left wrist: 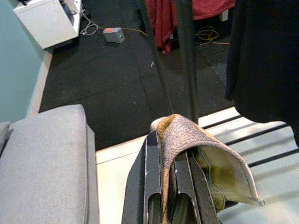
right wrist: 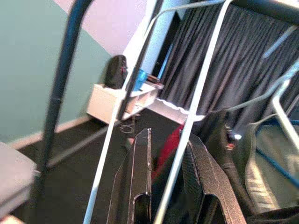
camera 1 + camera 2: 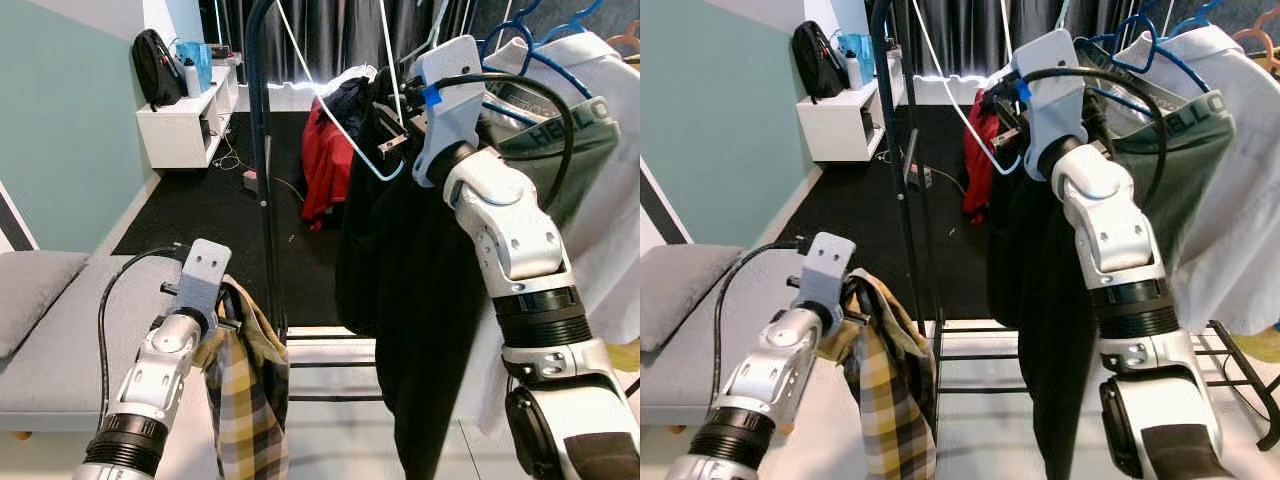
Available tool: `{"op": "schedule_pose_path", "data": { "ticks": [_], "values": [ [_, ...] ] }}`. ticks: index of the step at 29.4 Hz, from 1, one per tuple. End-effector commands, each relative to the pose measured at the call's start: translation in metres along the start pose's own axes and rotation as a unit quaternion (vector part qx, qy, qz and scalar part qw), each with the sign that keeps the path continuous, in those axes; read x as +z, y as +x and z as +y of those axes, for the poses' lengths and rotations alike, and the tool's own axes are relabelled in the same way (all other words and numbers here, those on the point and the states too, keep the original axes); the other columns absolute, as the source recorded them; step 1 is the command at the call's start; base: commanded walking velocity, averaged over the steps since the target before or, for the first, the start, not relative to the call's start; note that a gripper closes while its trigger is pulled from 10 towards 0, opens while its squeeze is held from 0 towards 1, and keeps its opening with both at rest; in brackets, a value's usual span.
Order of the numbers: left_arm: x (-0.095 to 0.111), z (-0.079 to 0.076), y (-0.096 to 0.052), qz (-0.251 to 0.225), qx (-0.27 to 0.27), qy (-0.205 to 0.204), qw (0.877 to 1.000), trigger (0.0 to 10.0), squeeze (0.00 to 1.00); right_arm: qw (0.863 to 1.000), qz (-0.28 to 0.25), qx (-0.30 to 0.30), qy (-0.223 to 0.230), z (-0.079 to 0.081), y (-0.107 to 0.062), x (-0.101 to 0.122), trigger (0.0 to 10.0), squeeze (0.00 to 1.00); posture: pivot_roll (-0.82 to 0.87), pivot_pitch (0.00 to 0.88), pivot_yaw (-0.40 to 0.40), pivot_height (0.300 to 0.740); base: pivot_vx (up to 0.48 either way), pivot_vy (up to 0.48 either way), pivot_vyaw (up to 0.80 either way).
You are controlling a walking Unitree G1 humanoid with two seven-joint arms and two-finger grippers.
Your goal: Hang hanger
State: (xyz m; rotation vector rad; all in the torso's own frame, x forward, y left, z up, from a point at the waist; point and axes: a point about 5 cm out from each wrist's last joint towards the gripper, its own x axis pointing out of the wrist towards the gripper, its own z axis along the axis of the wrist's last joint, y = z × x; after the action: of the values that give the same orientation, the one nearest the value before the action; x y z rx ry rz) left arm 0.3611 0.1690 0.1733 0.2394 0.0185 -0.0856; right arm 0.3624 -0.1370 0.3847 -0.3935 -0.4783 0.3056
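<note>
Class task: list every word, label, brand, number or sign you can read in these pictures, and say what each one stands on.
"HELLO": pale letters on the grey-green garment hanging on a blue hanger; the left eye view cuts it to "HELL".
Blue tape on the right arm: no writing to be made out.
Bottle on the white shelf: too small to read.

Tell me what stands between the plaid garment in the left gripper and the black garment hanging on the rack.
In the left eye view, the rack's dark upright pole rises between the plaid garment held by the left gripper and the black garment.
</note>
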Motion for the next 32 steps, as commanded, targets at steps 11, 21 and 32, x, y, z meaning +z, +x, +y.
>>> {"op": "schedule_pose_path", "data": {
  "ticks": [11,21,32],
  "values": [
    [0.012,-0.006,-0.003,-0.032,-0.010,-0.004,0.999,10.0,0.00,0.994,0.084,-0.007,-0.071,0.026,-0.021,-0.039,0.0,0.00,-0.01,0.075,0.009,0.740,0.000,0.000,0.00],
    [0.013,-0.010,-0.005,-0.035,-0.010,-0.014,0.999,10.0,0.00,0.978,0.085,-0.050,-0.184,0.042,-0.055,-0.052,0.0,0.00,-0.01,0.099,0.021,0.740,0.000,0.000,0.00],
    [0.015,-0.012,-0.003,-0.038,-0.017,-0.015,0.999,10.0,0.00,0.967,0.062,-0.100,-0.225,0.013,-0.050,-0.047,0.0,0.00,-0.01,0.107,0.026,0.740,0.000,0.000,0.00]
  ]
}}
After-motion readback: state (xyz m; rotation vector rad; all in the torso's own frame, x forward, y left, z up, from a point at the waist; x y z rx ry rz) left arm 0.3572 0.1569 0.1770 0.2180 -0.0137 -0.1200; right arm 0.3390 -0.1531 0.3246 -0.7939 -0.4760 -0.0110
